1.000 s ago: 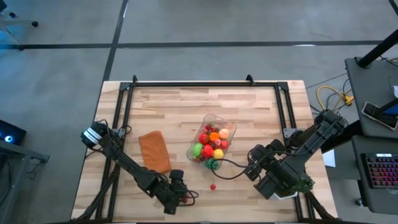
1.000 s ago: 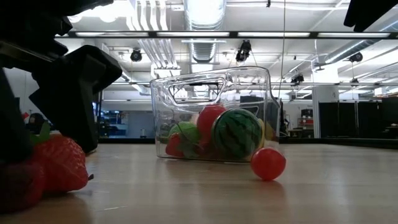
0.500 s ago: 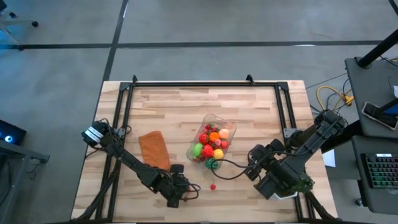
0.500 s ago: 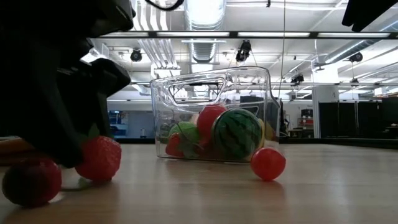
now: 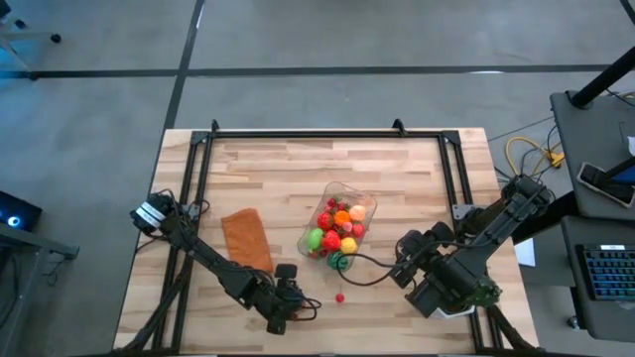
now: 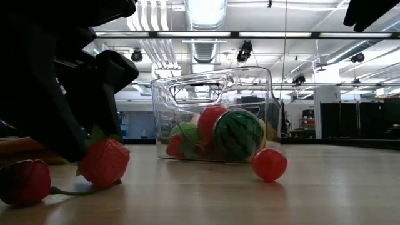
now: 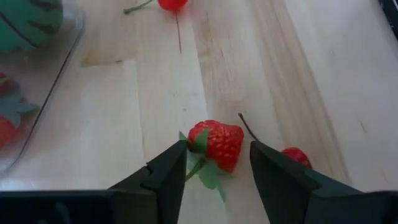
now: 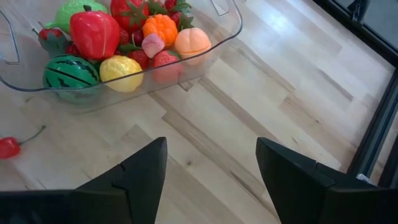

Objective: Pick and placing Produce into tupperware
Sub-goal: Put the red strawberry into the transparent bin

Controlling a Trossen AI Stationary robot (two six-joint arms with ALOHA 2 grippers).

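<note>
Strawberry (image 7: 216,144) sits on the table between the left gripper (image 7: 217,163) fingers, jaws spread either side of it, not yet pinching. In the high view that gripper (image 5: 290,309) is at about 7 o'clock from the tupperware (image 5: 338,229), near the front edge. The tupperware is mid-table, already loaded with produce: watermelon (image 8: 70,71), red pepper (image 8: 94,33), lemon (image 8: 121,68), orange (image 8: 160,28), peach (image 8: 191,42).

Risks, as I read it:
- The strawberry is off-centre toward one finger, with its leafy stem lying against it. The close may push it sideways, or grab leaf instead of body, so it slips on lift.
- A dark red cherry (image 7: 295,157) lies just beside the other finger, its stem pointing in toward the strawberry. The finger could knock it and send it rolling toward the table edge.
- Another cherry (image 5: 339,297) lies loose at 6 o'clock from the tupperware, on the carry path; a low pass would knock it.
- The container is fairly full, so a high drop may bounce out.

Right gripper (image 8: 211,163) waits at 4 o'clock from the tupperware, jaws spread, empty.

Table (image 5: 268,178) is light butcher-block wood, smooth, so round items roll. A brown-orange rectangle (image 5: 246,241) lies flat at 9 o'clock from the tupperware. The room is an open workshop with a grey floor, ceiling strip lights and ducting.
</note>
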